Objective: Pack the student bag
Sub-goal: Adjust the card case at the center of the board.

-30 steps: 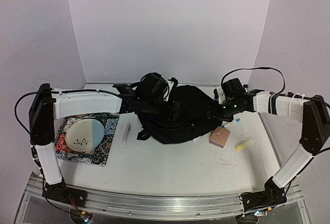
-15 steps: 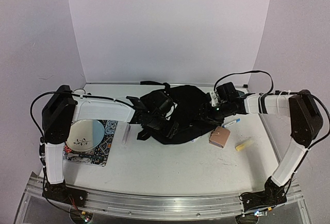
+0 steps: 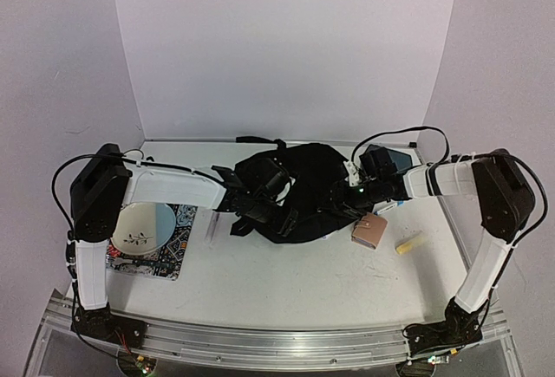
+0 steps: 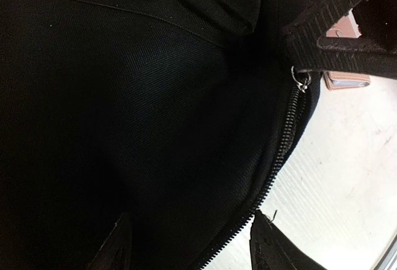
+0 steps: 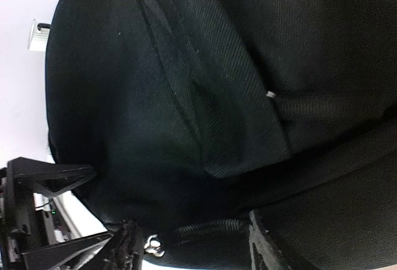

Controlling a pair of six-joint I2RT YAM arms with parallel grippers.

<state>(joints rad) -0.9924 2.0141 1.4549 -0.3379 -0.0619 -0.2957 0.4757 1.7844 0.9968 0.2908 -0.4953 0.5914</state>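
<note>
While the student bag (image 3: 308, 178) lies slumped mid-worktop (image 3: 286, 282) in the top view, my left claw (image 3: 282, 208) and right claw (image 3: 342, 204) meet its near edge from either side. At my left wrist, the fingertips (image 4: 118, 248) stand spread over black cloth beside the zipper (image 4: 285, 139), clamping nothing. At my right wrist, they straddle the zipper edge, likewise released. Soft, light and floppy, I judge; the firmer zipper seam offers the surest hold.

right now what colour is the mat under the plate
The mat is dark blue with red-and-white tile patterning; top external view.
</note>
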